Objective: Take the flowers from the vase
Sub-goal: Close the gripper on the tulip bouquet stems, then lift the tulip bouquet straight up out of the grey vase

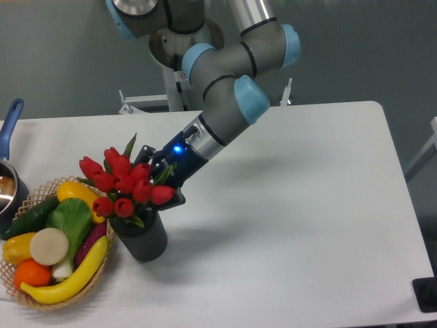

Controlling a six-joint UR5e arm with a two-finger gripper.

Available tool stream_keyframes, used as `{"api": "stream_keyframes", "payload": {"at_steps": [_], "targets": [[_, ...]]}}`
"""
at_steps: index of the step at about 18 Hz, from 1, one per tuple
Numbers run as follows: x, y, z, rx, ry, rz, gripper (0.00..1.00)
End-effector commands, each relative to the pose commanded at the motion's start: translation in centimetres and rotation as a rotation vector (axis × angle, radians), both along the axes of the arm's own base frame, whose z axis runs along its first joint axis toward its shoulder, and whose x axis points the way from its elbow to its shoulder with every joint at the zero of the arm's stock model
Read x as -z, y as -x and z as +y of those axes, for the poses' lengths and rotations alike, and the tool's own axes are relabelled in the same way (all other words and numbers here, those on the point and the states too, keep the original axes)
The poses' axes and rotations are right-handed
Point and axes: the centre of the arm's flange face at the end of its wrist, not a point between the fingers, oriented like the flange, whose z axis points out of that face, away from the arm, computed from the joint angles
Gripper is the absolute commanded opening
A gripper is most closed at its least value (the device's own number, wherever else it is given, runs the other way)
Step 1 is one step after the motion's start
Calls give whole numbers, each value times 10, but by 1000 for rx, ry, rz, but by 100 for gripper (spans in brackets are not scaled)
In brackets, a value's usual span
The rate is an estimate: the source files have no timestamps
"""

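Note:
The flowers, red tulip buds with green leaves, stand in the dark grey vase at the left front of the table and lean left over the basket rim. My gripper reaches in from the right at bud height. Its dark fingers close around the bunch just above the vase mouth. The fingertips are partly hidden behind buds and leaves. The stems inside the vase are hidden.
A wicker basket with bananas, a cucumber, a leafy vegetable and other produce touches the vase's left side. A pot with a blue handle sits at the far left edge. The arm's base stands behind the table.

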Motion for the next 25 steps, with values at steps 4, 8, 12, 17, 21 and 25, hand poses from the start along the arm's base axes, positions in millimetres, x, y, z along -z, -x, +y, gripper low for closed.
{"api": "stream_keyframes", "payload": {"at_steps": [4, 8, 12, 17, 21, 25], "targets": [[-1, 1, -1, -3, -4, -3, 40], [-13, 3, -4, -32, 5, -17, 40], [-24, 1, -6, -47, -2, -31, 37], [-47, 2, -13, -68, -46, -46, 37], [-71, 13, -23, -112, -99, -112, 37], [-92, 19, -31, -137, -134, -139, 37]]}}
